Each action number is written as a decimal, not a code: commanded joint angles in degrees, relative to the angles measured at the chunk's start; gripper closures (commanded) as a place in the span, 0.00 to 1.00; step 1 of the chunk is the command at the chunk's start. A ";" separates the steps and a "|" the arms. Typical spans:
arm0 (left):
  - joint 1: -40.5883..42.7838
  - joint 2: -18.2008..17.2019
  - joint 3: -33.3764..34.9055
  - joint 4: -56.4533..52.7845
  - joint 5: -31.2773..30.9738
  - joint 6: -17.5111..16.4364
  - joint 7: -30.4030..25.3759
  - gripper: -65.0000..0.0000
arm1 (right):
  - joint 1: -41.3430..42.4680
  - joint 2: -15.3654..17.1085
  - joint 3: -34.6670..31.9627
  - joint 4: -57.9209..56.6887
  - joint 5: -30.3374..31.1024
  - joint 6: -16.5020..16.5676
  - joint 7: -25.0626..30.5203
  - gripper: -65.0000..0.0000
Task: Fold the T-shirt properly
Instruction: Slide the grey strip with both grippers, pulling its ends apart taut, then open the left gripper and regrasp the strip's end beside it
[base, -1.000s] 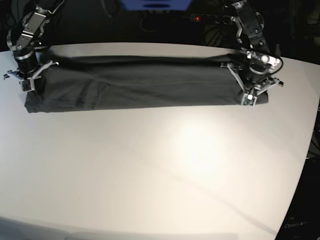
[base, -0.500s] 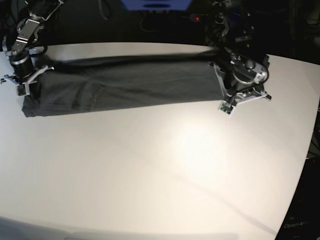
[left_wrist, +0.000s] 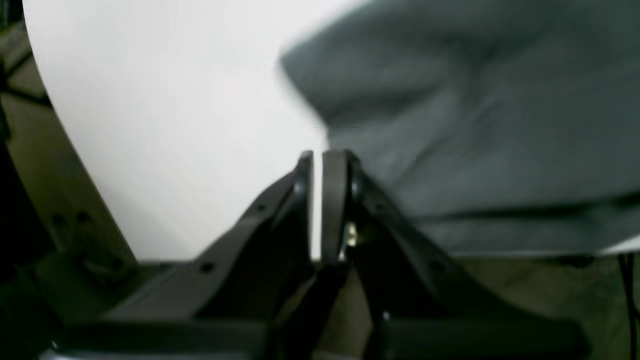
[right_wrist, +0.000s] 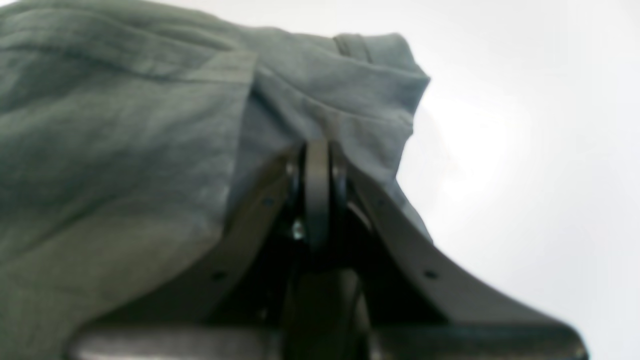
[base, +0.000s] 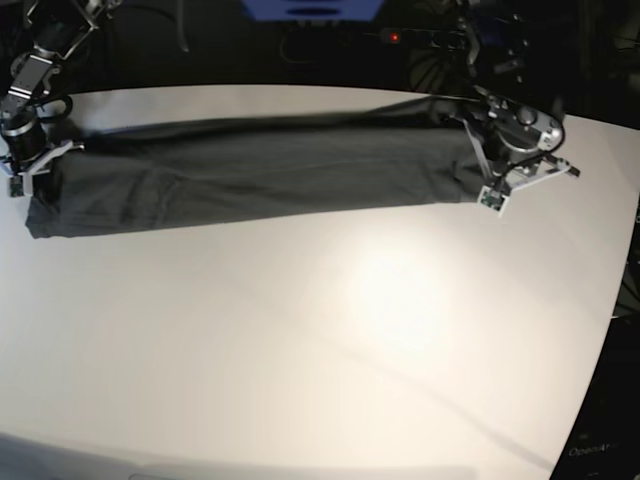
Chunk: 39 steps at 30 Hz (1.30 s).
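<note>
The right hand (right_wrist: 318, 150) is closed, its two fingers pressed flat together with a bunched corner of the T-shirt (base: 270, 175) pinched at their tips. The left hand (left_wrist: 322, 160) is closed too, fingers all but touching; the shirt's edge lies right against its tip, but the blurred wrist view does not show for certain that cloth is caught between them. In the base view the right hand (base: 22, 165) sits at the picture's far left and the left hand (base: 500, 180) at its right, each at one end of the shirt, which stretches between them as a long, narrow band across the back part of the white worktop (base: 350, 330). The band looks already doubled lengthwise, so a first fold seems done. Folding the long strip crosswise into a compact rectangle is still left, and nothing of that has begun. The shirt is plain dark charcoal grey, soft, with shallow wrinkles and a sleeve edge showing near the right hand; its front edge runs fairly straight, and the ends are gathered where the hands meet it.
</note>
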 joint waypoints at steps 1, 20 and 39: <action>-0.10 -0.59 -0.90 1.05 0.01 0.29 -0.50 0.96 | -0.96 0.58 0.26 -1.44 -5.62 -0.29 -7.99 0.99; -4.59 -2.08 -8.90 -2.46 -0.08 0.29 -0.59 0.95 | 0.63 1.99 2.20 -4.17 -5.62 -0.29 -8.16 0.99; -9.51 -8.59 -5.12 -14.51 -23.55 0.29 7.67 0.95 | 4.23 7.09 1.84 -13.84 -5.71 -0.29 -10.53 0.99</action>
